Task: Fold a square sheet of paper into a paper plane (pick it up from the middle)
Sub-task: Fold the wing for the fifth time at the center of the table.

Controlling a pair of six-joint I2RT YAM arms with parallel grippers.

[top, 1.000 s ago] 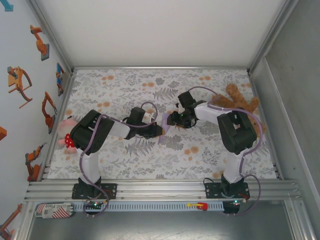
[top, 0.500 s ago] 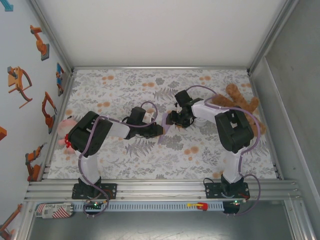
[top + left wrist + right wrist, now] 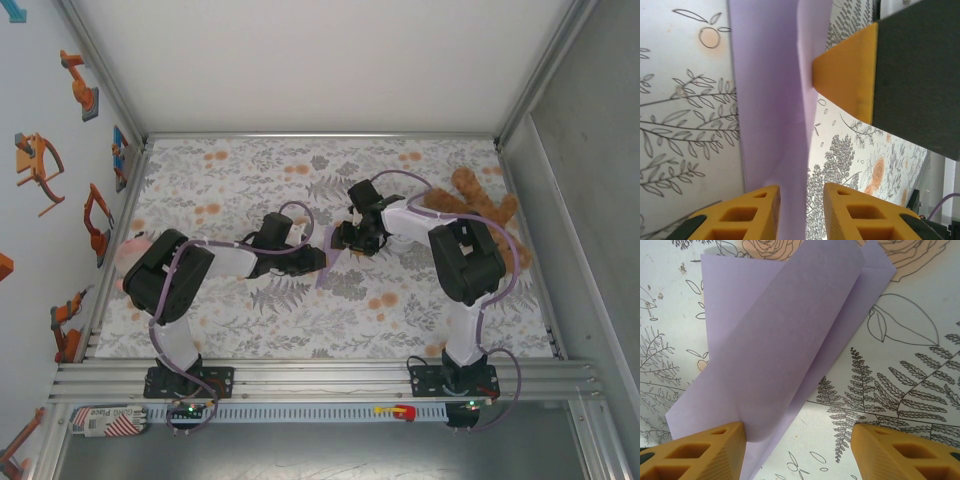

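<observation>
Near edge, 6 o'clock: aluminium rail (image 3: 320, 378) carrying both bases. The left arm (image 3: 170, 280) rises from 7 o'clock and reaches toward 1 o'clock. The right arm (image 3: 462, 262) rises from 5 o'clock and reaches toward 10 o'clock. Their wrists meet near table centre, just beside each other.

Left gripper (image 3: 802, 186): fingers slackened and standing apart. The square sheet of paper (image 3: 780, 340) runs up between them. It lies against the finger at 7 o'clock of the wrist view, with a bare gap to the finger at 5 o'clock. Not clamped.

Right gripper (image 3: 797, 426): fingers spread wide, released. The sheet brushes the finger at 7 o'clock only; the other finger is well apart from it.

Sheet: lavender, loosely doubled over with a soft rounded fold, at the centre of the flowered tablecloth (image 3: 400, 300) between the two grippers.

Farther out: pink plush toy (image 3: 128, 255) at 9 o'clock by the wall; brown teddy bear (image 3: 480, 200) at 2 o'clock beyond the right arm.
</observation>
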